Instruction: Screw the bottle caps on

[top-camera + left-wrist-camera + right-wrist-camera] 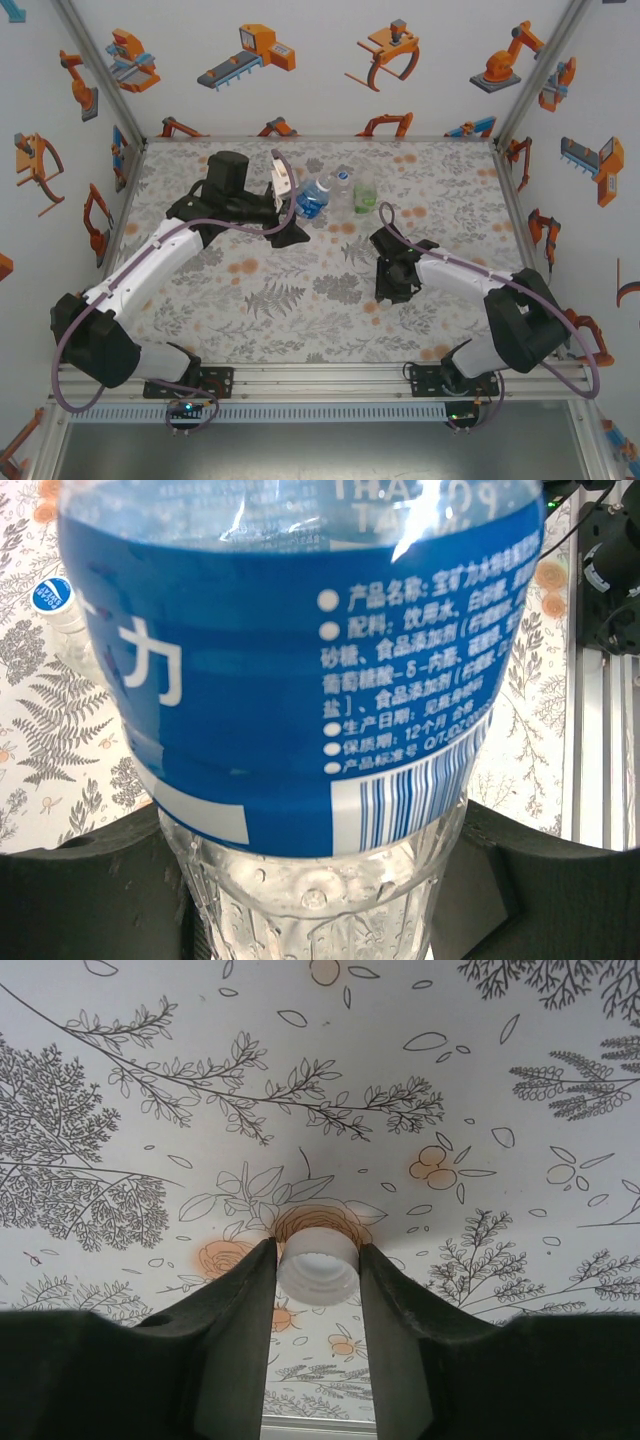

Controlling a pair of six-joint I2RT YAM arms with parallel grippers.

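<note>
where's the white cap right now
The white cap is pinched in the right tool, seen in the right wrist view close to the flowered table; from above, that tool sits centre-right, nearer than the green bottle.

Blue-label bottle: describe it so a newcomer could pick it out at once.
On the floral table, look at the far middle, where three small bottles cluster. The blue-label bottle is the leftmost, gripped by the left gripper; its neighbours are a plain clear bottle and a green-tinted bottle, neither with a blue wrap.
</note>
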